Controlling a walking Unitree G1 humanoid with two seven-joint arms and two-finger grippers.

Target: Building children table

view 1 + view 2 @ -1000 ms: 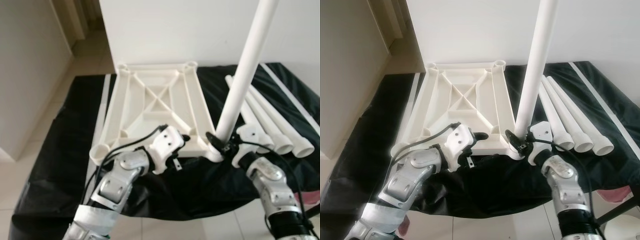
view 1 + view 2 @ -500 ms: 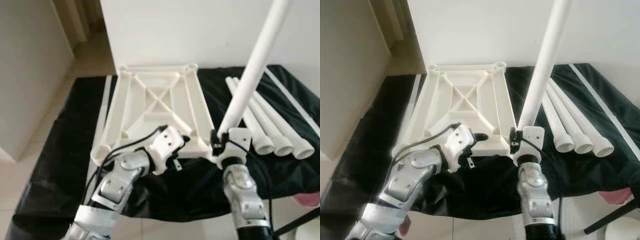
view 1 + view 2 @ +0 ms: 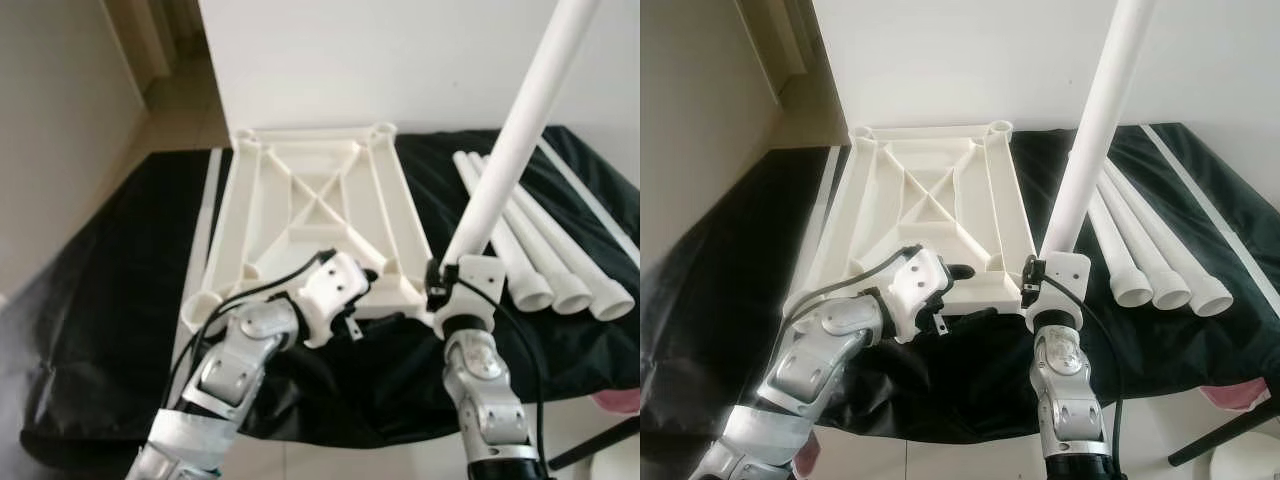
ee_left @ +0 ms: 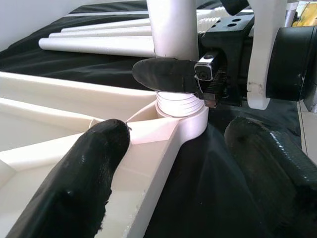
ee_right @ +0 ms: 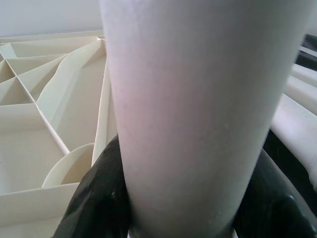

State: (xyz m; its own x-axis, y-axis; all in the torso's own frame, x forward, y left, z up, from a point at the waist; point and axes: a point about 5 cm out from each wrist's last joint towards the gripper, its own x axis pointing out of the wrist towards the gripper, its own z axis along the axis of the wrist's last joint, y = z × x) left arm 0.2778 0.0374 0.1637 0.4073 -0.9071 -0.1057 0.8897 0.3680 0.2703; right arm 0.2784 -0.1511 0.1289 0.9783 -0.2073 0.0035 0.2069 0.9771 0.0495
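A white children's table top [image 3: 310,200] lies upside down on a black cloth [image 3: 120,260]. One white leg [image 3: 510,150] stands in its near right corner socket [image 4: 185,116], leaning to the right, its threaded end [image 4: 178,104] partly in the socket. My right gripper [image 3: 440,285] is shut on the leg just above the socket, and both black fingers [image 5: 99,198] hug the tube. My left gripper [image 3: 365,295] is open across the top's near rim, one finger [image 4: 84,173] on the rim, the other [image 4: 267,158] over the cloth.
Three loose white legs [image 3: 540,250] lie side by side on the cloth to the right. A long white strip [image 3: 205,220] runs along the top's left side and another [image 3: 590,195] lies far right. A white wall stands behind, and tiled floor is to the left.
My right forearm has swung from the right to straight in front, below the leg, still holding it. The leg now leans more to the right. My left arm has stayed put.
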